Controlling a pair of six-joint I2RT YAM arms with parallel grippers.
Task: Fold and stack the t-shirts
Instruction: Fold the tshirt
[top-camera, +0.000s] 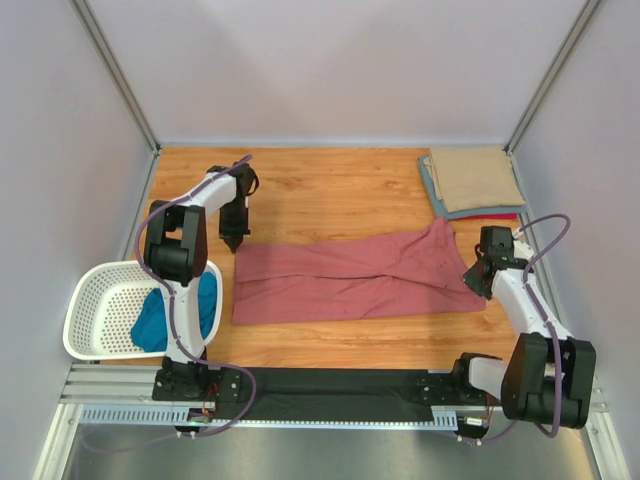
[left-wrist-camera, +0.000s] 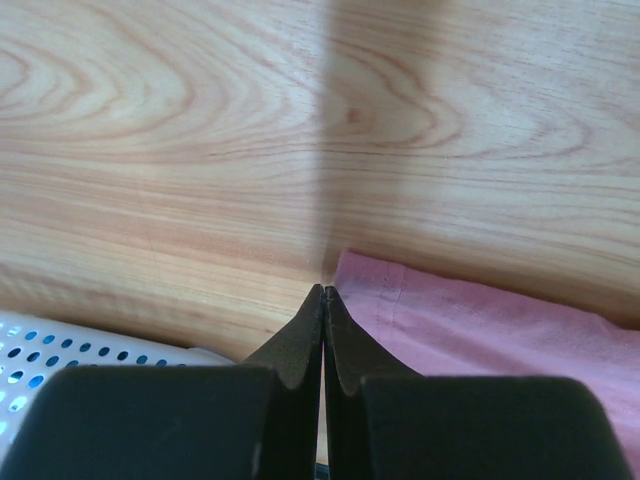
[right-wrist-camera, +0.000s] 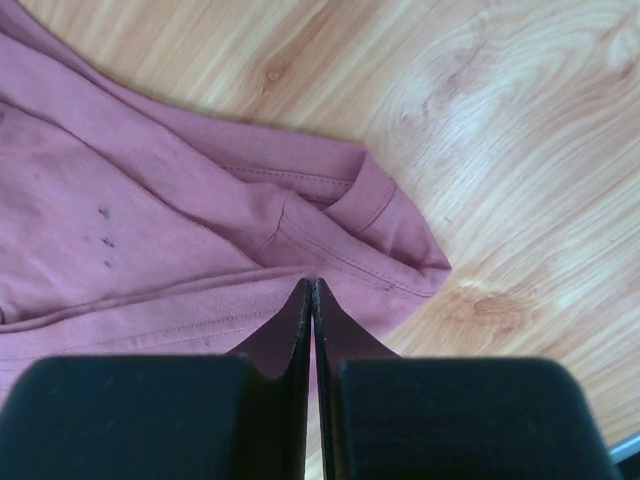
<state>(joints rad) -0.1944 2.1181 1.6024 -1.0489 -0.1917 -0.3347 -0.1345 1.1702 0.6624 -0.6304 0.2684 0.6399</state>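
Observation:
A dusty rose-red t-shirt (top-camera: 350, 275) lies spread lengthwise across the wooden table. My left gripper (top-camera: 234, 241) points down at its far left corner (left-wrist-camera: 400, 300). Its jaws are shut, the tips (left-wrist-camera: 323, 290) touch the corner's edge, and no cloth shows between them. My right gripper (top-camera: 479, 281) sits at the shirt's right end, shut, with its tips (right-wrist-camera: 314, 283) just touching the cloth (right-wrist-camera: 150, 230) by the hem, where creases run together. A folded stack stands at the back right: a tan t-shirt (top-camera: 471, 178) on top, a grey-blue edge (top-camera: 432, 190) and a red edge (top-camera: 490, 216) under it.
A white perforated basket (top-camera: 95, 300) stands at the left front with a teal blue t-shirt (top-camera: 158, 318) in it; its rim (left-wrist-camera: 60, 345) shows in the left wrist view. Grey walls close in the table on three sides. A black rail (top-camera: 330, 385) runs along the near edge.

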